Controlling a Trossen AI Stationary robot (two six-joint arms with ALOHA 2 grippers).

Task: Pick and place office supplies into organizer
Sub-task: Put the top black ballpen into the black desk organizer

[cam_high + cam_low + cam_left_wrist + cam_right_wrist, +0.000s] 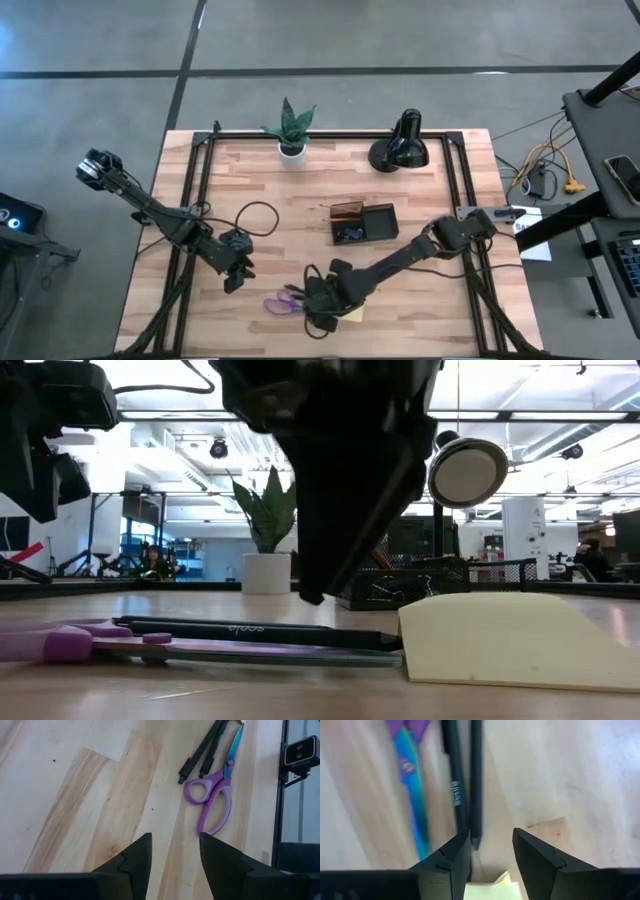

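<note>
Purple-handled scissors (284,301) lie flat near the table's front edge, with two black pens (465,780) beside them and a yellow sticky-note pad (352,313) to their right. The dark organizer (362,222) stands mid-table. My right gripper (491,855) is open and points down just above the pens' ends and the pad's edge (492,887). In the low view it hangs clear over the pens (260,630). My left gripper (175,855) is open above bare wood, left of the scissors (215,805).
A potted plant (292,130) and a black desk lamp (400,148) stand at the far edge. A black cable (255,215) loops on the wood left of the organizer. Black frame rails (200,190) run along the table's sides.
</note>
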